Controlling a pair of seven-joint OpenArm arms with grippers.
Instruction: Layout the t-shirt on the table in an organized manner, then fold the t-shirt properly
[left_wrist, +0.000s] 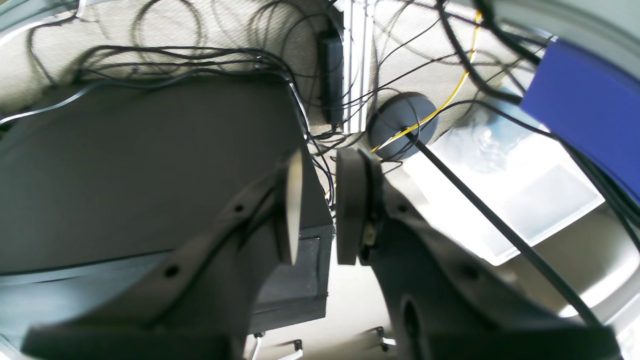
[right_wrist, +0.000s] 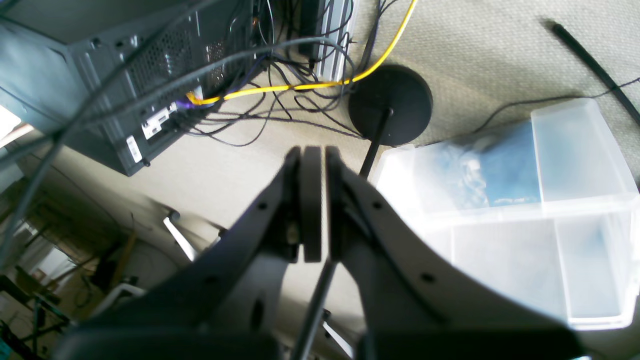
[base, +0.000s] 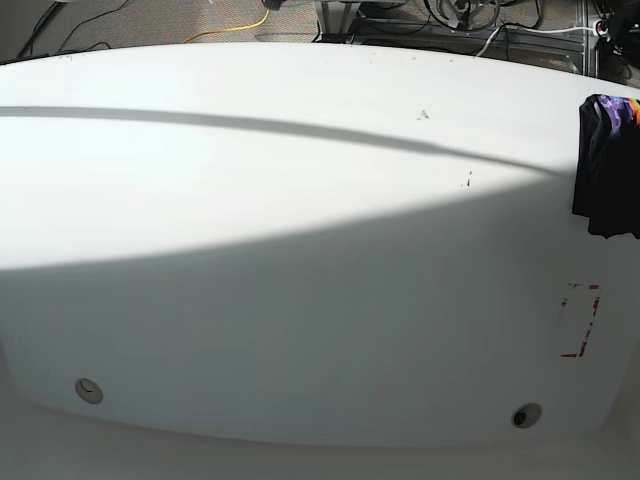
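Observation:
The t-shirt (base: 607, 175) is a bunched black cloth with a purple and orange print, hanging at the table's (base: 300, 300) far right edge in the base view. Neither arm shows in that view. Both wrist cameras look down at the floor, away from the t-shirt. My left gripper (left_wrist: 320, 200) has a narrow gap between its pads, with nothing in it. The pads of my right gripper (right_wrist: 320, 200) are nearly touching and hold nothing.
The tabletop carries a red dashed rectangle (base: 581, 320) near the right and two metal discs (base: 88, 390) (base: 525, 415) near the front edge. On the floor are a dark computer case (right_wrist: 125, 75), tangled cables, a round black stand base (right_wrist: 390, 102) and a clear plastic bin (right_wrist: 525, 210).

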